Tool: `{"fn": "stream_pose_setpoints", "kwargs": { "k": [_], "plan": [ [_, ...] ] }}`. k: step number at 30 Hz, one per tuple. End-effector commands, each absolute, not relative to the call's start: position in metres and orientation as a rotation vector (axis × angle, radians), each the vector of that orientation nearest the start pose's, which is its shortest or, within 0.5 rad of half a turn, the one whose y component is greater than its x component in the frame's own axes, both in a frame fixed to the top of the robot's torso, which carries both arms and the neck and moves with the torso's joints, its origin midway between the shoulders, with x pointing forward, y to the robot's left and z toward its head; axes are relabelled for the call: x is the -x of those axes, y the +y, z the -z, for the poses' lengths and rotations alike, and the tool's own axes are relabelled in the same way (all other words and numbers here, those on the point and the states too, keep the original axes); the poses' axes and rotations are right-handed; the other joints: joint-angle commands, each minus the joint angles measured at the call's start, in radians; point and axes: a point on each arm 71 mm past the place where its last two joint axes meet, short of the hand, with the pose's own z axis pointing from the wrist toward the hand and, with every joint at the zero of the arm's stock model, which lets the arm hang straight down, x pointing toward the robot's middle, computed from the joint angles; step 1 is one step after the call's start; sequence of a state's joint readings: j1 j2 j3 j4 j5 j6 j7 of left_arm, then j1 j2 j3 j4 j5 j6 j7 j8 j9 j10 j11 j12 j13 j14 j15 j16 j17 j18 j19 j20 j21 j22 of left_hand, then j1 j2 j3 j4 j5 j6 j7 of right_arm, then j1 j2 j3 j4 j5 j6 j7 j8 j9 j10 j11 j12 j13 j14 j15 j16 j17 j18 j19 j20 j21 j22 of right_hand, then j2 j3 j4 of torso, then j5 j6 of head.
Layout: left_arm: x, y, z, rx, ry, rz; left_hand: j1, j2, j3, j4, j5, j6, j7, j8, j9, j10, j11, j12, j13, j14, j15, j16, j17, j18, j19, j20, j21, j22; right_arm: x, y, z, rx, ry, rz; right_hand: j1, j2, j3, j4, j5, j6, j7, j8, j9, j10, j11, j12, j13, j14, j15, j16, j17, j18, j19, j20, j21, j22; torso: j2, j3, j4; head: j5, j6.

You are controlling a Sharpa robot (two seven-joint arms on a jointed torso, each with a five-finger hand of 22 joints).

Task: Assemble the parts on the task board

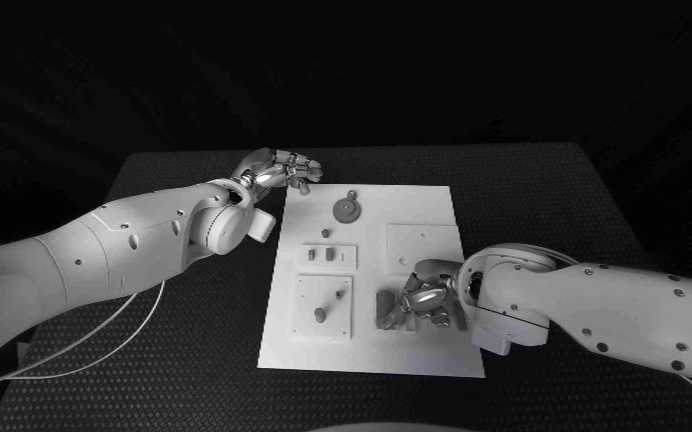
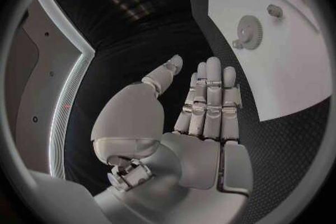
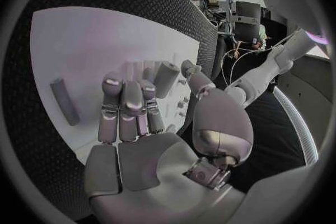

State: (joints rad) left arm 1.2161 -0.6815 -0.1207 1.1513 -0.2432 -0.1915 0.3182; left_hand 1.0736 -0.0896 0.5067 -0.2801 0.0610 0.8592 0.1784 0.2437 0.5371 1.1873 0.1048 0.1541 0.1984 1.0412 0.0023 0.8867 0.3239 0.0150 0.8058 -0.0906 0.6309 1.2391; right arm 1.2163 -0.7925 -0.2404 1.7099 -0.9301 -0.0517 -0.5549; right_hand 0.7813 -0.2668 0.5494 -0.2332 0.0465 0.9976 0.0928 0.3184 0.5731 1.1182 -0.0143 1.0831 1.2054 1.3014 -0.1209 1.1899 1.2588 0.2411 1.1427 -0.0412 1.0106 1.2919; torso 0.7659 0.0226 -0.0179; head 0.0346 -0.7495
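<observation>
Looking down from the head camera, I see the flat white rectangular task board (image 1: 418, 214) in the middle of the black textured table (image 1: 577, 192), with a grey round gear-like part (image 1: 346, 209) near its far end and a grey part standing in a raised square plate (image 1: 340, 297) nearer me. My left hand (image 1: 283, 169) hangs just off the board's far left corner, fingers loosely curled with nothing in them that I can make out. My right hand (image 1: 421, 297) hovers above the board's near right area, fingers pointing down towards some grey parts; whether it grips one I cannot tell. From the left wrist, the left hand (image 2: 203, 106) has its fingers straight and side by side, thumb apart, holding nothing, above the table beside the board (image 2: 294, 67), where the gear (image 2: 248, 28) lies. From the right wrist, the right hand (image 3: 129, 106) hovers fingers together over the board (image 3: 84, 45), thumb apart, a grey bar-shaped part (image 3: 64, 102) lying just beside it.
</observation>
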Motion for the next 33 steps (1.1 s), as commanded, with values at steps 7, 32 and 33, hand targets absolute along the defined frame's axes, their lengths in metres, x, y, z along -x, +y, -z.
{"fn": "stream_pose_setpoints", "kwargs": {
  "k": [7,32,33],
  "plan": [
    [-0.5416,0.2295,0.2195,0.886,1.604,1.318,-0.007,0.002,-0.005,0.001,-0.001,-0.007,0.000,0.001,-0.001,-0.007,0.003,-0.002,-0.002,0.005,0.005,-0.004,0.002,0.012,0.005,-0.001,-0.005,0.002,-0.4011,-0.1520,0.2720,-0.168,2.466,-0.520,0.009,0.065,-0.024,-0.014,0.002,0.010,-0.001,0.005,0.004,0.000,-0.004,-0.004,0.001,0.010,0.000,0.016,0.010,0.021,0.002,0.002,0.008,-0.005,0.000,-0.0001,-0.0003,0.000,-0.001],
    [-0.5419,0.2307,0.2195,0.888,1.600,1.311,-0.007,0.003,-0.004,0.001,0.000,-0.008,0.001,0.002,-0.001,-0.007,0.003,-0.001,-0.001,0.005,0.005,-0.006,0.004,0.012,0.006,-0.001,-0.007,0.003,-0.4010,-0.1524,0.2727,-0.147,2.477,-0.518,0.044,0.145,0.204,0.016,0.003,0.042,-0.006,-0.003,-0.005,0.027,-0.008,-0.011,-0.001,0.035,-0.002,0.031,0.014,0.021,0.013,0.013,0.027,-0.008,0.000,0.0001,0.0000,-0.001,-0.003],
    [-0.5419,0.2307,0.2195,0.888,1.600,1.311,-0.007,0.003,-0.004,0.001,0.000,-0.008,0.001,0.002,-0.001,-0.007,0.003,-0.001,-0.001,0.005,0.005,-0.006,0.004,0.012,0.006,-0.001,-0.007,0.003,-0.4010,-0.1526,0.2728,-0.147,2.478,-0.518,0.041,0.138,0.200,0.014,0.004,0.042,-0.005,-0.003,-0.005,0.027,-0.008,-0.011,-0.001,0.035,-0.002,0.031,0.013,0.021,0.013,0.013,0.028,-0.008,0.000,0.0000,0.0001,0.000,-0.002]
  ]
}}
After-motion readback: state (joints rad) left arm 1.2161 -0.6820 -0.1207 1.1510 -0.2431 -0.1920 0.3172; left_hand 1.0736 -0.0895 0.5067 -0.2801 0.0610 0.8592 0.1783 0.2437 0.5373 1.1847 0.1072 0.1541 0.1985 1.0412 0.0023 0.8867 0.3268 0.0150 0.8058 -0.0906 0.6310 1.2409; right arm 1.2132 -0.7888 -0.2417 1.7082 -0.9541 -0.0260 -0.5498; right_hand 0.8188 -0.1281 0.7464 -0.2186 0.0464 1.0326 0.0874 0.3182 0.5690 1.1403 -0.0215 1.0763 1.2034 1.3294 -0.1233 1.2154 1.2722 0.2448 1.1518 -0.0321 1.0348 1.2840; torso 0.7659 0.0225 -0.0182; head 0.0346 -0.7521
